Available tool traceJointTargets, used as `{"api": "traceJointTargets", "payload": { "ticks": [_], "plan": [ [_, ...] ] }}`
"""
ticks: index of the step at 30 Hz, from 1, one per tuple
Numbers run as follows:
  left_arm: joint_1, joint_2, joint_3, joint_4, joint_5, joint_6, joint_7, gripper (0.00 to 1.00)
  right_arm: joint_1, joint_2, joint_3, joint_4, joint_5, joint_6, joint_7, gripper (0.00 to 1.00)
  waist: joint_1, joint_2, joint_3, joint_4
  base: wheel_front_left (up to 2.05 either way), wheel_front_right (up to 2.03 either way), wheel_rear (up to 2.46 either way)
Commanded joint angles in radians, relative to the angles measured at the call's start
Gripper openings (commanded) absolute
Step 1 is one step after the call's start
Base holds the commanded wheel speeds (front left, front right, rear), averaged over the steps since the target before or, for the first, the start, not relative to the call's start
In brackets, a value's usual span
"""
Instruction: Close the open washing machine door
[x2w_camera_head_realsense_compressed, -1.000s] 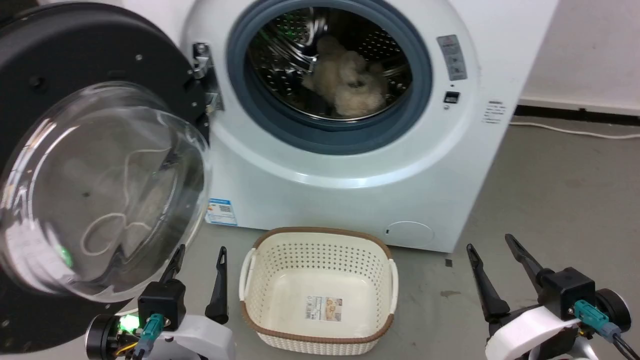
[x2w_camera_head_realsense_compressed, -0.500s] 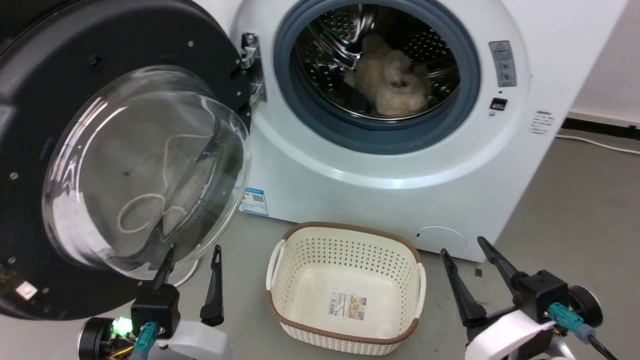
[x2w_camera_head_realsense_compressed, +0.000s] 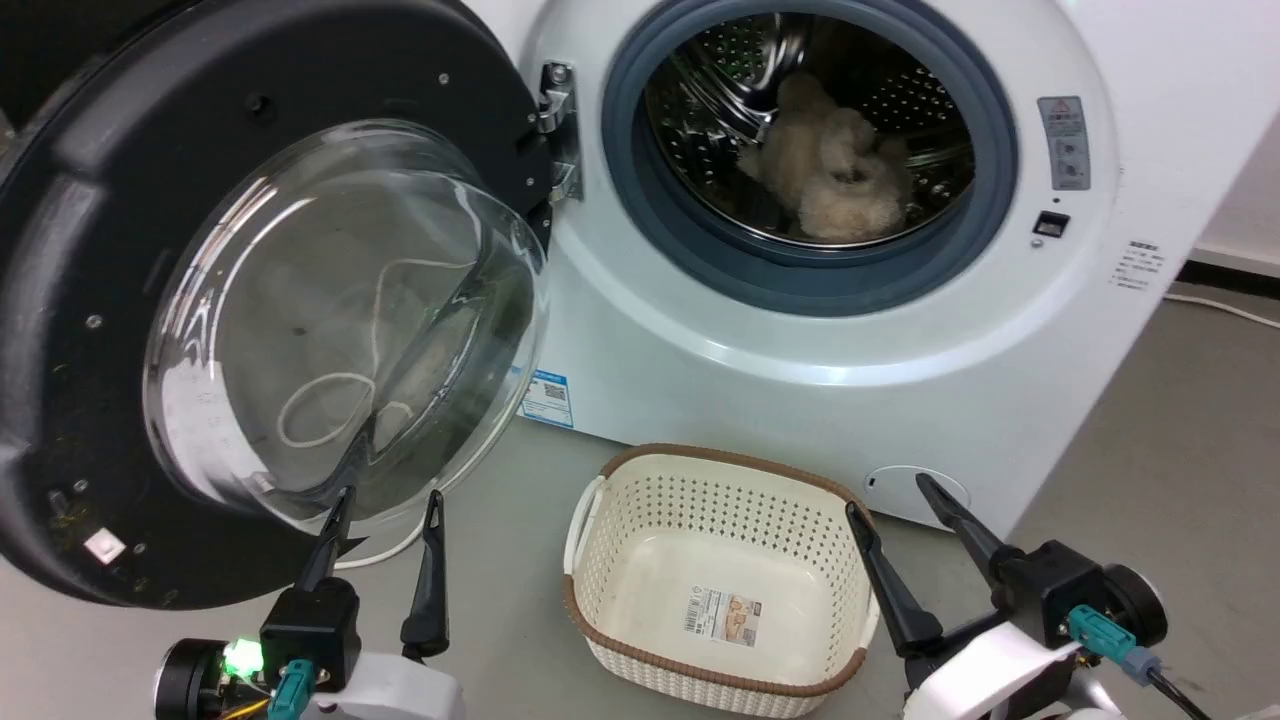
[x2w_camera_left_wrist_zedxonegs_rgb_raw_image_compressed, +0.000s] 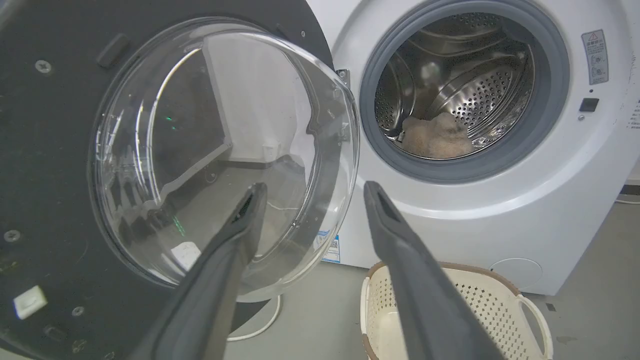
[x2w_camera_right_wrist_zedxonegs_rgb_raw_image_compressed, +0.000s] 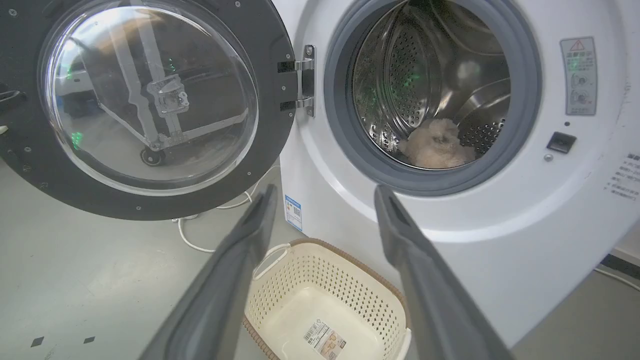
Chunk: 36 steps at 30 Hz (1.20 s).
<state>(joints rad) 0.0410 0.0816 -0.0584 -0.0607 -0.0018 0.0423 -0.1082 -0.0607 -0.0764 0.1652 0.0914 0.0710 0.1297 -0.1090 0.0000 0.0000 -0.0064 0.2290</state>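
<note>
Left gripper and right gripper hung low before the white washing machine, fingers spread apart, holding nothing. The washing machine door stood wide open left of the drum opening, upright on its metal hinge, its glass bowl bulging towards the robot. A cream basket sat on the floor between the grippers. A beige fluffy bundle lay in the drum.

Cream perforated basket on floor just in front of white washing machine; beige fluffy item inside its drum; white cable on floor at its left
</note>
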Motion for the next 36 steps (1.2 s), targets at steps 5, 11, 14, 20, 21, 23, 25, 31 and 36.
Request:
{"api": "traceJointTargets", "payload": {
  "ticks": [5, 11, 14, 20, 21, 23, 25, 31, 36],
  "plan": [
    [0.014, 0.013, -0.011, -0.006, -0.002, 0.009, -0.02, 1.0, -0.013, -0.009, 0.019, 0.011, 0.01, 0.0, -0.019, 1.0, 0.0, 0.0, -0.003, 0.022, 0.0, 0.0, 0.0],
    [0.017, 0.018, -0.015, -0.006, -0.007, 0.012, -0.032, 1.0, -0.011, -0.011, 0.035, 0.018, 0.016, 0.001, -0.031, 1.0, 0.0, 0.0, -0.005, 0.045, 0.0, 0.0, 0.0],
    [0.017, 0.021, -0.018, -0.006, -0.009, 0.013, -0.038, 1.0, -0.012, -0.013, 0.042, 0.023, 0.019, 0.001, -0.038, 1.0, 0.0, 0.0, -0.005, 0.058, 0.0, 0.0, 0.0],
    [0.023, 0.024, -0.023, -0.012, -0.009, 0.02, -0.051, 1.0, -0.017, -0.016, 0.058, 0.032, 0.026, 0.001, -0.05, 1.0, 0.0, 0.0, -0.003, 0.085, 0.0, 0.0, 0.0],
    [0.024, 0.025, -0.024, -0.013, -0.009, 0.022, -0.053, 1.0, -0.017, -0.016, 0.06, 0.034, 0.027, 0.001, -0.052, 1.0, 0.0, 0.0, -0.002, 0.089, 0.0, 0.0, 0.0],
    [0.029, 0.027, -0.026, -0.017, -0.01, 0.026, -0.061, 1.0, -0.019, -0.017, 0.072, 0.041, 0.031, 0.001, -0.061, 1.0, 0.0, 0.0, 0.0, 0.108, 0.0, 0.0, 0.0],
    [0.031, 0.028, -0.026, -0.02, -0.01, 0.031, -0.066, 1.0, -0.021, -0.019, 0.077, 0.044, 0.033, 0.001, -0.065, 1.0, 0.0, 0.0, 0.001, 0.117, 0.0, 0.0, 0.0],
    [0.037, 0.031, -0.028, -0.033, -0.01, 0.041, -0.078, 1.0, -0.028, -0.023, 0.094, 0.056, 0.043, 0.001, -0.077, 1.0, 0.0, 0.0, 0.002, 0.143, 0.0, 0.0, 0.0],
    [0.041, 0.036, -0.032, -0.04, -0.009, 0.047, -0.089, 1.0, -0.032, -0.023, 0.105, 0.065, 0.051, 0.001, -0.088, 1.0, 0.0, 0.0, 0.001, 0.163, 0.0, 0.0, 0.0]
  ]
}}
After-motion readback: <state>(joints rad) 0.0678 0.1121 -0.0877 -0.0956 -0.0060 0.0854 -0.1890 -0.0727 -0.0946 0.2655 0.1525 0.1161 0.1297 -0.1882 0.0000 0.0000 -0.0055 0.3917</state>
